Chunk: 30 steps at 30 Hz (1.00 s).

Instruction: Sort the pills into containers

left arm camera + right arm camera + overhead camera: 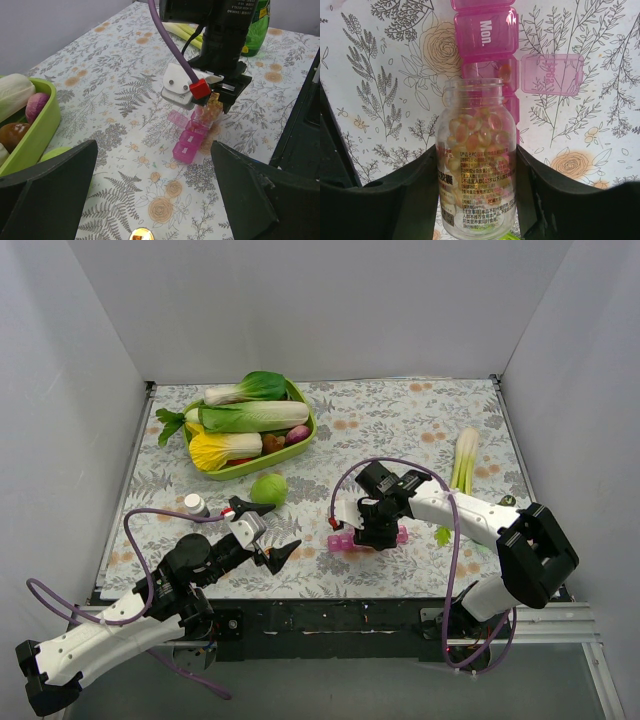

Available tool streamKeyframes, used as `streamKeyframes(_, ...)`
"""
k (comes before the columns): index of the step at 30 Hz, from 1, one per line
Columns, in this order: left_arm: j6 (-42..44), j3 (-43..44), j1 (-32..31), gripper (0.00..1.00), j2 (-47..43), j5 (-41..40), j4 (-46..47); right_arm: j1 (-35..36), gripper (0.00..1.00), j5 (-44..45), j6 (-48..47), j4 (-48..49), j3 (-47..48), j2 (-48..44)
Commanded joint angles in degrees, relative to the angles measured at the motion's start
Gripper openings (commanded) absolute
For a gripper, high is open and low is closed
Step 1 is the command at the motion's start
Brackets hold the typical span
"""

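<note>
My right gripper is shut on a small clear bottle full of amber pills. The bottle's open mouth points at the pink pill-box strip. One cell stands open, its lid flipped to the right, with an amber pill inside. In the top view the right gripper hovers over the strip. The left wrist view shows the strip under the tilted bottle. My left gripper is open and empty, left of the strip, also seen in its own view.
A green oval bowl of vegetables stands at the back left, with a green ball in front of it. A small white-capped item lies by the left arm. A leek lies at the right, and a green bottle stands behind the right arm.
</note>
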Motion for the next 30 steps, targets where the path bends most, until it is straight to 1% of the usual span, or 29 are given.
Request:
streamKeyframes(1, 0.5, 0.5, 0.2, 0.98, -0.3, 0.7, -0.5, -0.6, 0.01, -1.2, 0.7, -1.1, 1.8, 0.1)
streamKeyframes(9, 0.6, 0.5, 0.2, 0.98, -0.2, 0.7, -0.4, -1.3, 0.01, -1.5, 1.1, -1.2, 1.6, -0.3)
streamKeyframes(21, 0.6, 0.6, 0.2, 0.98, -0.1, 0.9, -0.4, -2.8, 0.01, -6.5, 2.1, -4.6, 3.4, 2.8)
streamKeyframes(30, 0.6, 0.5, 0.2, 0.98, -0.2, 1.2, -0.5, -3.2, 0.01, -6.6, 2.4, -4.9, 4.5, 3.0)
